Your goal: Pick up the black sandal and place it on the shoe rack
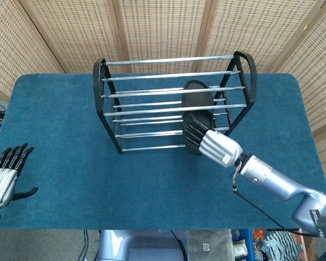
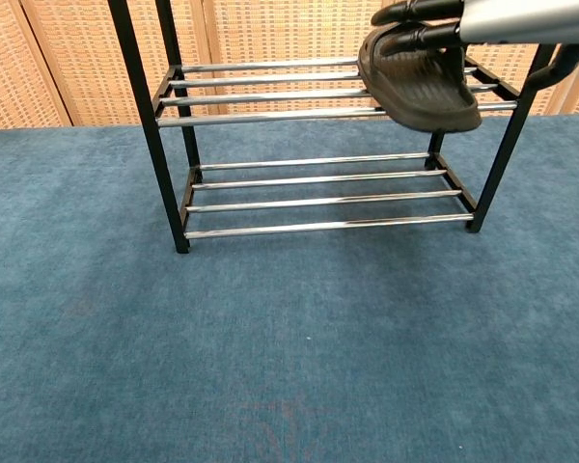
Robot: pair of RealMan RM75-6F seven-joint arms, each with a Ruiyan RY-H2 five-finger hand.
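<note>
The black sandal (image 1: 197, 106) lies lengthwise across the rails of the shoe rack (image 1: 152, 76), its near end sticking out past the front rail. In the chest view the sandal (image 2: 420, 89) tilts down toward me over the middle shelf's front rail of the rack (image 2: 270, 118). My right hand (image 1: 215, 145) grips the sandal's near end, fingers (image 2: 415, 37) on top of it. My left hand (image 1: 4, 175) hangs open off the table's left front edge, far from the rack.
The rack's black end frames (image 1: 246, 81) stand on the blue carpeted table (image 1: 65, 136). Woven screens (image 1: 163, 27) close off the back. The lower shelf rails (image 2: 318, 201) hold nothing.
</note>
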